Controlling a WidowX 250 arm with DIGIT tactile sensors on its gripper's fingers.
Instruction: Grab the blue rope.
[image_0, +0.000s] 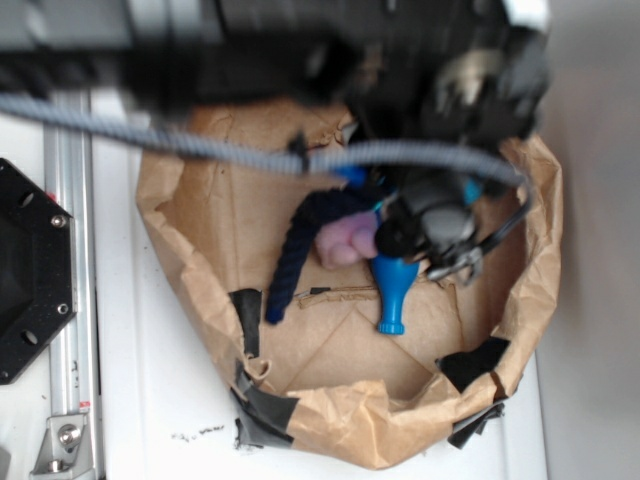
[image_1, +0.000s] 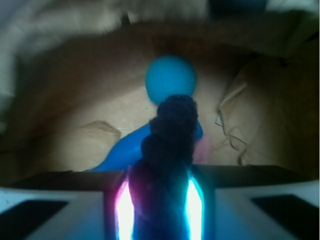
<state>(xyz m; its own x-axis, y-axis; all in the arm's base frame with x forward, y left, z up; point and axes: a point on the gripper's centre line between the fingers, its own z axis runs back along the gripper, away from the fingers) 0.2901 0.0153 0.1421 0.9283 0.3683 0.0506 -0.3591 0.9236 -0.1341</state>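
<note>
Nearest the wrist camera: the blue rope (image_1: 167, 165) sits squeezed between the lit fingers (image_1: 194, 205), so the gripper (image_1: 160, 202) looks clamped on it; the grab seems essentially done, only a lift left. The teal ball (image_1: 170, 79) shows behind. The exterior view adds the rope's tail (image_0: 295, 255) trailing toward the paper basket's (image_0: 190, 270) left wall, beside the pink bunny (image_0: 348, 240) and blue pin (image_0: 392, 290); contact is hidden there.

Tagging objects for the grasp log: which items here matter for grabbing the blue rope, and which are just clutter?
Job:
- blue rope, sitting between the pads in the wrist view
- gripper, shut on it

Clutter:
- pink bunny
- blue plastic pin
- teal ball
- brown paper liner
</note>
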